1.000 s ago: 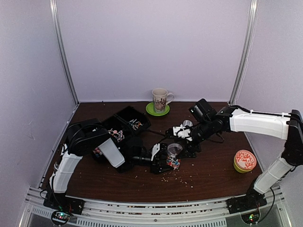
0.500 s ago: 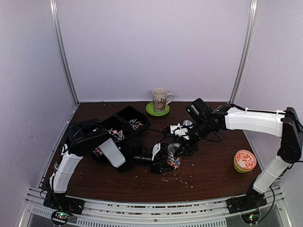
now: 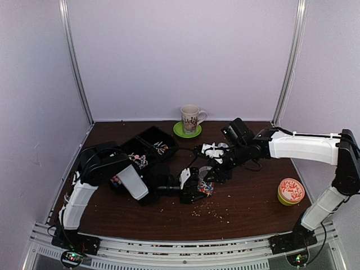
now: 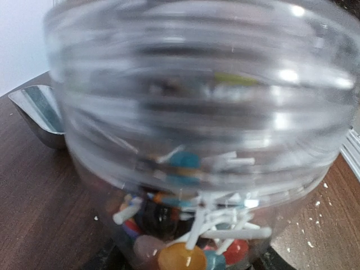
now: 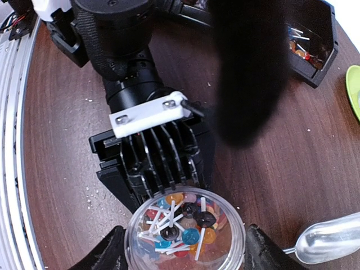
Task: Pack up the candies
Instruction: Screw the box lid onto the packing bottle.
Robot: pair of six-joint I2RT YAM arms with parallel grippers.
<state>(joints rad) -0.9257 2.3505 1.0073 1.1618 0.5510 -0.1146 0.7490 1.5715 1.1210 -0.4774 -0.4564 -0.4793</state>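
Note:
A clear plastic jar (image 5: 233,225) stands at the table's middle, partly filled with candies (image 5: 180,228), round lollipops on white sticks. My left gripper (image 3: 194,194) is shut on the jar's lower body from the left. In the left wrist view the jar (image 4: 202,112) fills the frame, with candies (image 4: 185,247) at its bottom. My right gripper (image 5: 185,247) comes from above. Its fingers (image 5: 107,253) press the rim on both sides, so it is shut on the jar (image 3: 203,188). More candies (image 3: 160,148) lie in a black tray (image 3: 147,138).
A metal scoop (image 5: 326,239) lies on the table right beside the jar. A mug on a green saucer (image 3: 190,119) stands at the back. A round orange tin (image 3: 291,191) sits at the right. Pale crumbs (image 3: 211,211) are scattered in front of the jar.
My right gripper has moved left and down over the jar, and its jaws have narrowed onto the rim. The left arm has kept its hold and hardly moved.

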